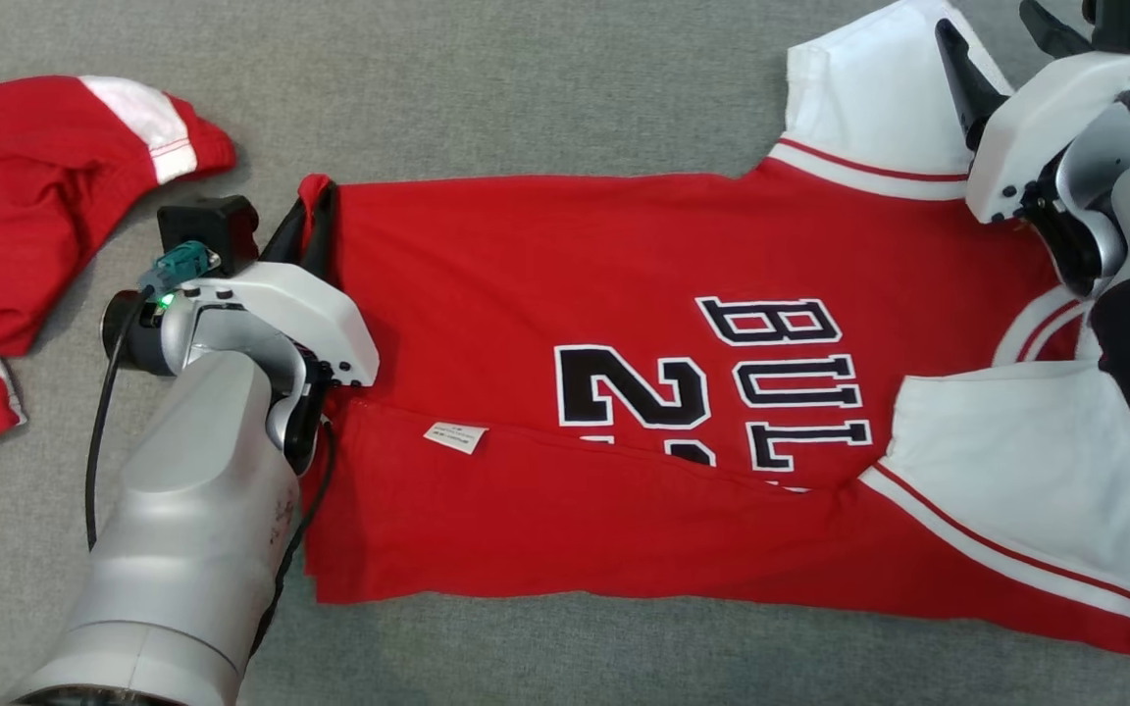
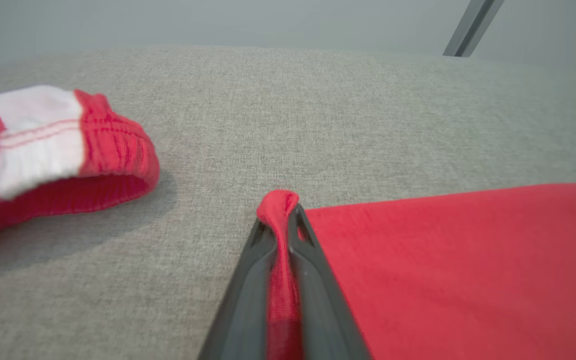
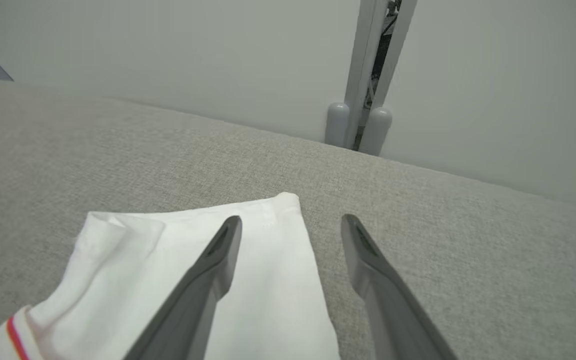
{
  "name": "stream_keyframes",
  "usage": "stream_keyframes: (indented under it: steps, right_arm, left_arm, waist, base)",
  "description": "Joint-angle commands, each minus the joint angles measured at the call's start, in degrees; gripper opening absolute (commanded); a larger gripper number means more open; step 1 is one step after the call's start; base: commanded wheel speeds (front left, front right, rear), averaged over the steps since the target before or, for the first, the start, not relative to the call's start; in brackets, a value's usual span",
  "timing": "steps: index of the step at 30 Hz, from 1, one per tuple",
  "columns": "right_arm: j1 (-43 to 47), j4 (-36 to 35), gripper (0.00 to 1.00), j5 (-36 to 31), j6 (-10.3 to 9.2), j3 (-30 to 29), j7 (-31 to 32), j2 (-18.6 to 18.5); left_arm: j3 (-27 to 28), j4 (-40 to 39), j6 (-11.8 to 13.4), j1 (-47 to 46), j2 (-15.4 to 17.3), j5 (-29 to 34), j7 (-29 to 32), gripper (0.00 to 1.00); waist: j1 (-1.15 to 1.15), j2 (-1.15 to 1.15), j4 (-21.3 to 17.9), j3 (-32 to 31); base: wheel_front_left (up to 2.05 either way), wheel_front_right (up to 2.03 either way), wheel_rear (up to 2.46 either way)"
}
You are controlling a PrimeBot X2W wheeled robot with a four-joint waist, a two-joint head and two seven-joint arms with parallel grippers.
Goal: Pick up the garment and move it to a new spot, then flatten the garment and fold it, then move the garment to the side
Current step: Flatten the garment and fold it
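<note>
So the jersey [image 1: 545,284] is lying across the middle of the grey-covered table [image 1: 565,88], hem toward the robot's left and white sleeves toward its right, with the near long side folded up over part of the number. It looks like thin, floppy knit that weighs next to nothing, so I reckon it'll sag and drag if it's lifted by one point. The far corners, hem and sleeve together, look like the places to grab. The left gripper [image 1: 315,211] is pinched tight on the far hem corner. Its wrist cam shows what the head cam does too: a little nub of red fabric bunched up between the tips. The right gripper [image 1: 1001,44] is wide open and holding nothing, over the far white sleeve [image 3: 168,250]. Its wrist cam puts one finger above the sleeve and the other past its edge, over bare table. The head cam adds the lettering, the care label [image 1: 455,437] and another red garment [image 1: 25,216] well off to the left of the hem.
</note>
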Motion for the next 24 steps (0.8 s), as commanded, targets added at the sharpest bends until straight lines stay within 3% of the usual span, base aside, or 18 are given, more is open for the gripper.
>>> stream_keyframes:
  steps: [1,11,12,13,14,15,24]
  right_arm:
    - [-1.1,0.4,1.00,-1.1,0.00,0.9,0.8,-0.7]
    - [-6.4,8.2,1.00,-1.1,0.00,4.2,4.6,-1.7]
    - [-6.4,8.7,0.84,-1.0,0.00,4.6,5.1,-1.6]
    - [-6.2,9.1,0.47,-0.4,0.00,4.6,5.2,-1.6]
    - [-6.3,9.3,0.30,-0.2,0.00,4.7,5.0,-1.7]
    - [-6.4,9.5,0.00,-0.3,0.00,5.2,5.1,-1.9]
    - [-7.8,10.5,0.00,1.6,0.00,3.0,-5.5,-3.0]
  left_arm:
    - [-0.6,-0.2,0.0,-0.1,0.7,-0.7,0.1,0.00]
    - [-13.9,-6.8,3.7,0.5,0.5,-11.7,0.0,0.00]
    - [-14.8,-7.2,4.2,0.5,0.5,-12.4,0.0,0.00]
    - [-15.4,-7.6,4.6,0.4,0.5,-13.0,0.0,0.00]
    - [-16.0,-7.9,5.0,0.3,0.5,-13.6,0.0,0.00]
    - [-16.4,-8.1,5.4,0.3,0.5,-14.1,0.0,0.00]
    - [-12.5,-12.1,8.0,1.2,1.2,-12.0,0.0,0.00]
  waist:
    - [0.00,0.00,1.3,1.2]
    - [0.00,0.00,5.0,3.0]
    - [0.00,0.00,5.2,3.1]
    - [0.00,0.00,5.3,3.1]
    - [0.00,0.00,5.4,3.1]
    - [0.00,0.00,5.4,3.1]
    - [0.00,0.00,3.4,1.4]
  base:
    - [0.00,0.00,0.00]
    - [0.00,0.00,0.00]
    - [0.00,0.00,0.00]
    - [0.00,0.00,0.00]
    - [0.00,0.00,0.00]
    - [0.00,0.00,0.00]
    - [0.00,0.00,0.00]
